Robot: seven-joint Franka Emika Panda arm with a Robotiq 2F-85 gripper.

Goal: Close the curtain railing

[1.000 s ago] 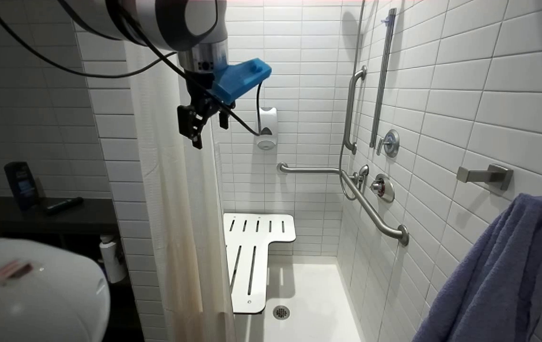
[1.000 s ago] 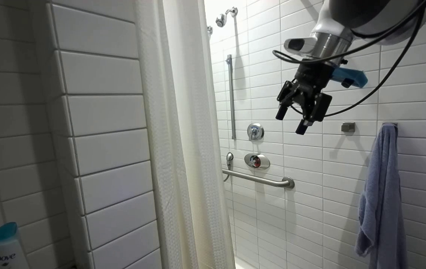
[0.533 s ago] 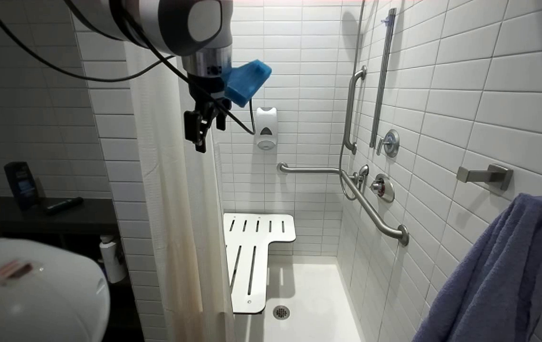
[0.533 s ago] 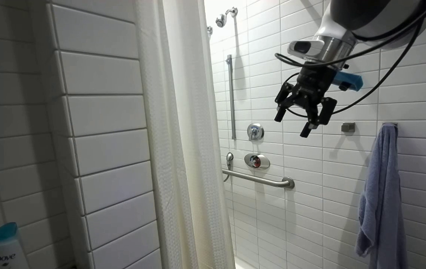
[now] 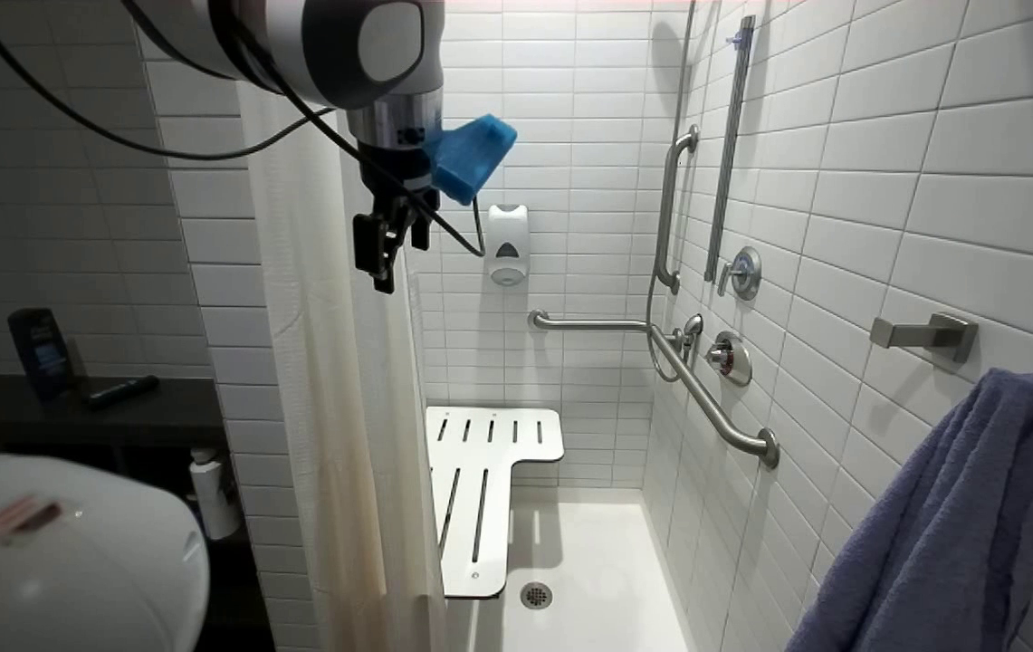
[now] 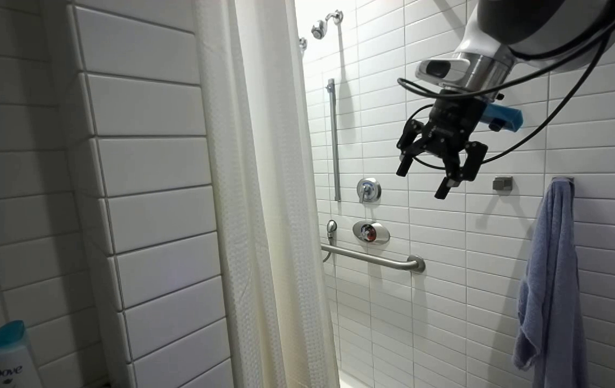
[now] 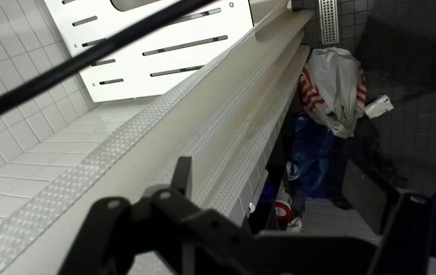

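- Hanging in long vertical pleats, the tall white curtain of thin fabric (image 6: 269, 188) is gathered just beside a white tiled pillar (image 6: 151, 167), in both exterior views.
- The black two-fingered gripper (image 6: 423, 178) has its jaws spread wide with nothing between them; in the wrist view it overlaps the curtain, though whether they touch cannot be told.
- A thin black cable (image 7: 88, 57) cuts across the wrist view, in front of a white slotted bench (image 7: 179, 58) beyond the curtain's edge.
- A bent stainless-steel grab bar (image 5: 699, 391) runs along the white tiled wall (image 5: 851, 272), well apart from the curtain.
- On that wall hangs a blue-grey cloth towel (image 6: 547, 269).
- A white wall dispenser (image 5: 508, 226) sits above the bench in an exterior view.
- In an exterior view, a black shelf (image 5: 181, 412) beside the pillar bears a dark bottle (image 5: 41, 349).
- A white bottle with a teal cap (image 6: 5, 358), labelled Dove, shows low in an exterior view.
- A crumpled white plastic bag with red stripes (image 7: 334, 76) lies on the dark tiled floor (image 7: 412, 130) near the curtain.
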